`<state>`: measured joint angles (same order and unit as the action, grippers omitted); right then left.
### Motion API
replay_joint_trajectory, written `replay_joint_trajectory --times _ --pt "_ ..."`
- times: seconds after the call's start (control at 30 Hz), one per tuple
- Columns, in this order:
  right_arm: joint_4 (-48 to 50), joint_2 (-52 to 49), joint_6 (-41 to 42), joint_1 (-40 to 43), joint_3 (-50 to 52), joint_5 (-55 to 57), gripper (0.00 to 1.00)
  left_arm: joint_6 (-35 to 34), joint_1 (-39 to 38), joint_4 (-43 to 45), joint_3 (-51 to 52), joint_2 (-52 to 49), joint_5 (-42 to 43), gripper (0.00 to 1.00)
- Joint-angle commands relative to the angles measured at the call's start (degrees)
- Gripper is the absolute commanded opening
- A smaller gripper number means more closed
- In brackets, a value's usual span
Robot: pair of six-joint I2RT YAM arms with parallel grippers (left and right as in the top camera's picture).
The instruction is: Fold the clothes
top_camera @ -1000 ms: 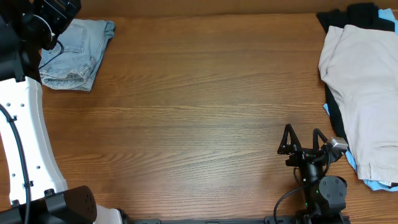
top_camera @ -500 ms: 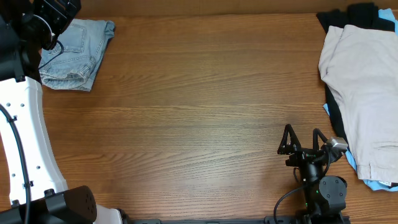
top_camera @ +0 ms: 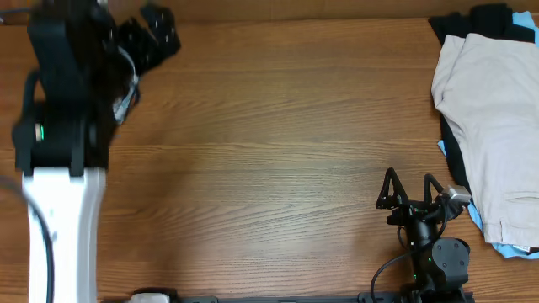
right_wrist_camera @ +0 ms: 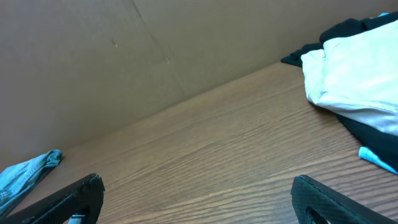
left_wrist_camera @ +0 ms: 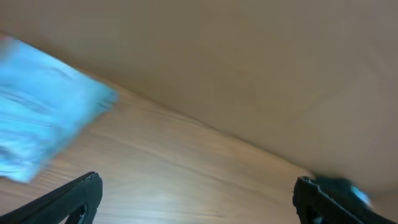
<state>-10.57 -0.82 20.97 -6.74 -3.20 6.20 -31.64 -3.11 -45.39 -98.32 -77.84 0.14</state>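
The faded light-blue denim shorts lie folded at the table's far left corner. In the overhead view my left arm covers them almost wholly. They show blurred in the left wrist view (left_wrist_camera: pixel 43 130) and as a small edge in the right wrist view (right_wrist_camera: pixel 28 174). My left gripper (top_camera: pixel 160 29) is open and empty, just right of the shorts near the back edge; its jaws are wide apart in its own view (left_wrist_camera: pixel 199 199). My right gripper (top_camera: pixel 409 178) is open and empty at the front right, its jaws also wide apart in its own view (right_wrist_camera: pixel 199 199).
A beige garment (top_camera: pixel 493 109) lies on a pile at the right edge, over a black garment (top_camera: pixel 472 21) and a sky-blue one (top_camera: pixel 505 248). The pile also shows in the right wrist view (right_wrist_camera: pixel 354 74). A brown wall runs along the table's back.
My left arm has swung right and back toward me from over the far left corner, now covering the shorts from above. The right arm has not moved.
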Motion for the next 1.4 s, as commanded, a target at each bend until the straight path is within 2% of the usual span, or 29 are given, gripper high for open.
replay_joint_trajectory --times 0.0,0.03,0.07,0.33,0.57,0.77,1.0,1.2,1.37 --pt "0.2 0.66 0.26 0.24 0.11 -0.11 1.0 2.4 -2.03 6.23 15.28 9.75 -22.18 1.0" --pt "0.2 0.66 0.26 0.24 0.11 -0.11 1.0 2.58 -1.75 8.26 18.67 11.74 -22.18 1.0" --pt "0.2 0.66 0.26 0.24 0.11 -0.11 1.0 2.78 -0.59 13.9 27.85 17.33 -21.73 1.0" --pt "0.2 0.66 0.26 0.24 0.11 -0.11 1.0 3.19 3.08 34.4 62.64 43.28 -18.47 1.0" --pt "0.2 0.66 0.26 0.24 0.11 -0.11 1.0 6.67 3.08 42.71 81.79 62.14 -17.57 1.0" --pt "0.2 0.66 0.26 0.24 0.11 -0.11 1.0 15.34 3.1 42.66 88.39 70.66 -12.59 1.0" --pt "0.2 0.66 0.26 0.24 0.11 -0.11 1.0 18.53 3.1 42.62 94.55 76.32 -7.1 1.0" --pt "0.2 0.66 0.26 0.24 0.11 -0.11 1.0 27.1 3.1 42.88 96.76 77.68 -1.53 1.0" --pt "0.2 0.66 0.26 0.24 0.11 -0.11 1.0 29.03 3.1 40.92 98.07 77.68 -1.51 1.0"
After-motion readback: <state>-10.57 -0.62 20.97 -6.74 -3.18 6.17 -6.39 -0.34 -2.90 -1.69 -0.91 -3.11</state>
